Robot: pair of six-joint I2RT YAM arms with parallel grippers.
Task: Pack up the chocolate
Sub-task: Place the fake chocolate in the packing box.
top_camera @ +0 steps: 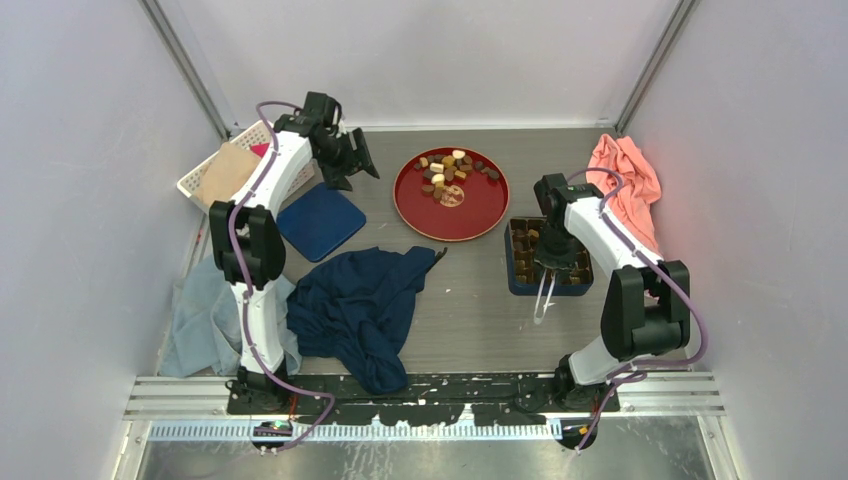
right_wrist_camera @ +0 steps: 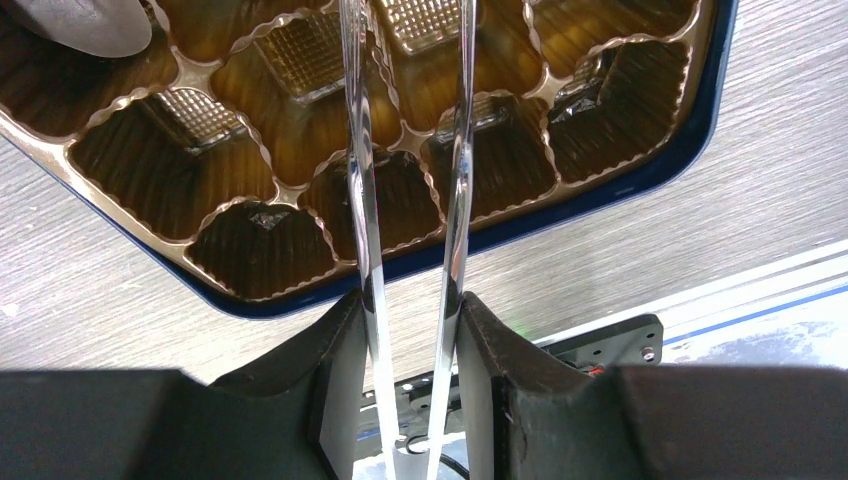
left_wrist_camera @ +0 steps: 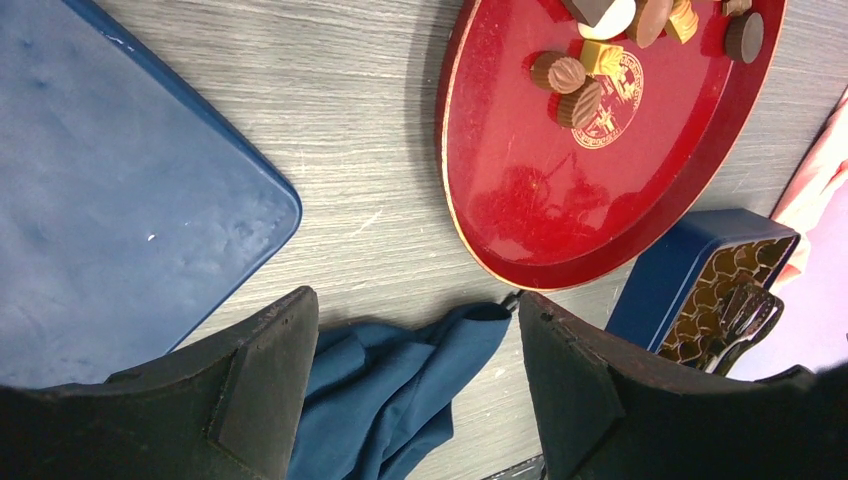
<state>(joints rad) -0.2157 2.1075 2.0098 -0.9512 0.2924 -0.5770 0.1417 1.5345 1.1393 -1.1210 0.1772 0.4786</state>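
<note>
We are looking at the bite-size chocolate pieces [top_camera: 447, 170], dark brown, light brown and cream-white. They are lying in a loose group on the far half of the round red tray with a gold emblem [top_camera: 478, 215], in the middle of the grey table [top_camera: 470, 300].

The right gripper [right_wrist_camera: 408, 320] is clamping a pair of thin shiny clear plastic tongs [right_wrist_camera: 365, 200], with its two black fingers pressing on the arms from both sides. The arms are reaching over the near edge of the navy square box [top_camera: 512, 265], which is standing just right of the tray and holding a gold plastic insert with wavy compartments [right_wrist_camera: 230, 170]. The ones along the near edge are empty.

The left gripper [left_wrist_camera: 415, 340] is hovering with its fingers wide apart and nothing between them. It is above the table between the flat navy lid [left_wrist_camera: 120, 180] and the tray, beyond the crumpled dark blue cloth [left_wrist_camera: 400, 390].
</note>
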